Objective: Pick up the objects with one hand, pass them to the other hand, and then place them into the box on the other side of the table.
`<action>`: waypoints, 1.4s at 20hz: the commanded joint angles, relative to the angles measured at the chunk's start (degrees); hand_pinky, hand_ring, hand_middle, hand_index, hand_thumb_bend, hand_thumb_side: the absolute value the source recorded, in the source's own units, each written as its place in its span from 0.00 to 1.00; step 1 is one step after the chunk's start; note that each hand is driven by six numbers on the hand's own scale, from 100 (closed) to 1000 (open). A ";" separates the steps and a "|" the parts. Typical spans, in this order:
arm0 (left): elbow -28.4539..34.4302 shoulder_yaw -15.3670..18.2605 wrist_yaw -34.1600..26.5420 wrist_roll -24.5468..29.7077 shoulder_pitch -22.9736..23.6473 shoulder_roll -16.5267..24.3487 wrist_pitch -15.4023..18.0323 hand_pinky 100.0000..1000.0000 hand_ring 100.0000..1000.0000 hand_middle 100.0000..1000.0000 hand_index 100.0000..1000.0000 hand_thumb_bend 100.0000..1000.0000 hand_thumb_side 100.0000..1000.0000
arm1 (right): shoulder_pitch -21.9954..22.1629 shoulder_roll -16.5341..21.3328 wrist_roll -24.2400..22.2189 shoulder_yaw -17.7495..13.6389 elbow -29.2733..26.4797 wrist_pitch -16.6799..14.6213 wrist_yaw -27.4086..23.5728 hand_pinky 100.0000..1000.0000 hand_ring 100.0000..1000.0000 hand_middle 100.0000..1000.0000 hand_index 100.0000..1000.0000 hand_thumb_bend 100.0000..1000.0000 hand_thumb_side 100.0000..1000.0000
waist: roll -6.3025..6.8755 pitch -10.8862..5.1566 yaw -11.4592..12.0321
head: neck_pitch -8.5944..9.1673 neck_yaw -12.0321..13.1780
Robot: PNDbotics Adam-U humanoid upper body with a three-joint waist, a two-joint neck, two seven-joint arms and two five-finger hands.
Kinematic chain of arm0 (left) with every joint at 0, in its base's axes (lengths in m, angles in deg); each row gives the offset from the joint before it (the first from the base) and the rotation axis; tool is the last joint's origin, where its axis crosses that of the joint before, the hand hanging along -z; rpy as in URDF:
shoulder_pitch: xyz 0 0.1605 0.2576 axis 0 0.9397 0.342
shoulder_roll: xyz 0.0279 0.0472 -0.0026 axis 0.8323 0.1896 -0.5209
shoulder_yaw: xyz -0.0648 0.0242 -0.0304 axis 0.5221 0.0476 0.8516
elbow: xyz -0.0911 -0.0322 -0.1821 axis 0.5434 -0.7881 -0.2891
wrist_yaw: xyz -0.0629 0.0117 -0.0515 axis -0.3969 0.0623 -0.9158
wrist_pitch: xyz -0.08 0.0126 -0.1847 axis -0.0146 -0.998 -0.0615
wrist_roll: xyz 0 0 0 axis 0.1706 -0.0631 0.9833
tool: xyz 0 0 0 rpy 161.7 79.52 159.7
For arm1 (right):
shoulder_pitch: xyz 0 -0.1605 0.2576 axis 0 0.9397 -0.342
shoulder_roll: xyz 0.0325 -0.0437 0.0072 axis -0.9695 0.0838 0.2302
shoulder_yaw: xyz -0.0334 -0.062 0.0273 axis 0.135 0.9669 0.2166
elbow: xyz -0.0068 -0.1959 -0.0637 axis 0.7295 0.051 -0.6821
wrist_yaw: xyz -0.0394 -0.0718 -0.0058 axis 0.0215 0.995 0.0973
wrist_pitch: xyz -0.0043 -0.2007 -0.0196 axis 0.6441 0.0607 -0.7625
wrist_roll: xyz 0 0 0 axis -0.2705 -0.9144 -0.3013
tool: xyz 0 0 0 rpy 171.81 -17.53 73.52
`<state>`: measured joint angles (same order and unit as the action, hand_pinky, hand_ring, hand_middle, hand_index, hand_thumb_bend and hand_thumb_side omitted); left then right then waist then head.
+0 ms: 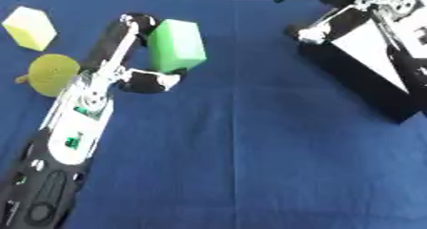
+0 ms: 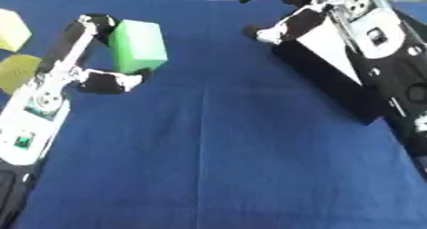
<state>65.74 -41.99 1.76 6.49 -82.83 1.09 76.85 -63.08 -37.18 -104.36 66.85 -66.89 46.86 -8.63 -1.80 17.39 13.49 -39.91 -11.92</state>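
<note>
At table's left, left hand (image 1: 137, 56) curled round green block (image 1: 177, 45)

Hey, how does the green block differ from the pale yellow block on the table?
The green block is bright green, while the pale yellow block is a washed-out yellow. The green block looks the larger of the two. The left hand has its fingers and thumb around the green block; the pale yellow block lies untouched near the left edge of the blue cloth. Both are plain box-shaped blocks.
</note>
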 commanded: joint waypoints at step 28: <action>-3.90 1.71 -1.92 -6.48 -1.34 -8.83 1.66 0.55 0.56 0.43 0.44 0.00 0.08 | -4.35 -2.33 -6.97 2.66 -2.06 -1.86 1.34 0.88 1.00 0.92 0.90 0.33 0.00 | -0.77 -3.12 0.03 | -1.06 -1.08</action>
<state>60.92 -40.53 0.38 0.41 -83.14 -7.20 78.39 -66.17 -40.32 -107.40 69.86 -68.84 49.37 -7.89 -1.82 16.89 13.49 -41.15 -12.74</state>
